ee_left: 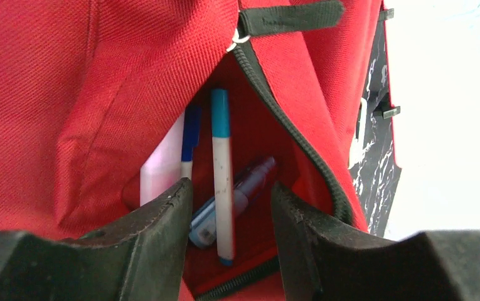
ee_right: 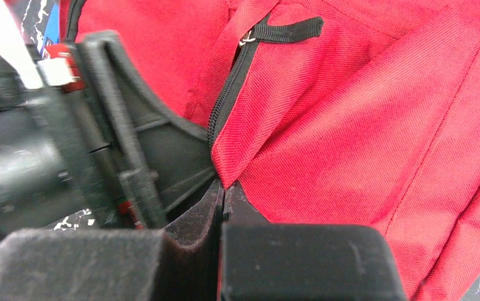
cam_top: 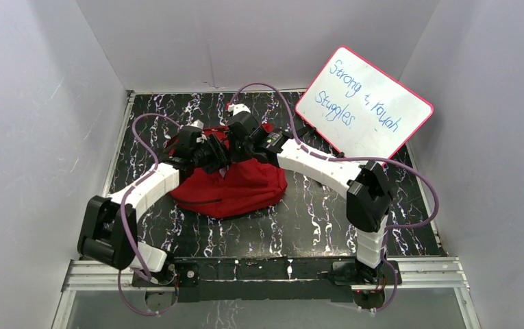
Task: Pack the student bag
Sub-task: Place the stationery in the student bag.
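The soft red fabric backpack [cam_top: 235, 185], dark-zippered pocket gaping, lies slumped beside the pink-framed whiteboard [cam_top: 365, 103]. Left gripper [ee_left: 231, 187] released over pocketed markers [ee_left: 222, 182]; right gripper [ee_right: 223, 194] clenched on the backpack's fabric edge.

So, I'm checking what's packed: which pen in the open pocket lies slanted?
The dark purple marker, crossing diagonally behind the teal-capped white pen. That pen and the blue-capped pen beside it both run straight into the student bag.
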### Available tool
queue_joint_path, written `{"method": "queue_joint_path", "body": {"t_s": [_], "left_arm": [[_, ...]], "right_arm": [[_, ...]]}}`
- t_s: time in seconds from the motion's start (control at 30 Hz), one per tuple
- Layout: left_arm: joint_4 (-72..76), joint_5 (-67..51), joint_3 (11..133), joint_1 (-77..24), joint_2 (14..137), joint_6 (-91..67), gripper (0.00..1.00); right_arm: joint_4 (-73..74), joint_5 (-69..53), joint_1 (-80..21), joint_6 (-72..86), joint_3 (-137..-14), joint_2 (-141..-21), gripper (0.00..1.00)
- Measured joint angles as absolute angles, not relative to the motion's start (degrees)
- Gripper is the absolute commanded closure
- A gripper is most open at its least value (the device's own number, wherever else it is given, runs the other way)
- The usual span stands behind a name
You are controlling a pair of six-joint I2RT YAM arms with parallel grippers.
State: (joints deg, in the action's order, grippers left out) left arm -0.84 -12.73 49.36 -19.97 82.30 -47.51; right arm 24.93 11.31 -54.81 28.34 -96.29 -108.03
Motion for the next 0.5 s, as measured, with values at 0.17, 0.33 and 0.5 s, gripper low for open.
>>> {"method": "queue_joint_path", "body": {"t_s": [0.17,0.33,0.5], "left_arm": [[-7.9,-8.4,50.7,-20.1,76.1,-45.3,0.52],[-13.6,-3.4,51.4,-20.1,70.3,-42.7,0.51],[-17.6,-0.1,51.4,-20.1,68.7,-41.1,0.49]], "right_arm": [[23.8,11.0,-54.8,28.6,-95.0,-107.6,1.00],[23.6,10.2,-54.7,28.8,-94.6,-107.4,0.99],[23.4,9.6,-54.7,28.8,-93.9,-107.3,0.88]]}}
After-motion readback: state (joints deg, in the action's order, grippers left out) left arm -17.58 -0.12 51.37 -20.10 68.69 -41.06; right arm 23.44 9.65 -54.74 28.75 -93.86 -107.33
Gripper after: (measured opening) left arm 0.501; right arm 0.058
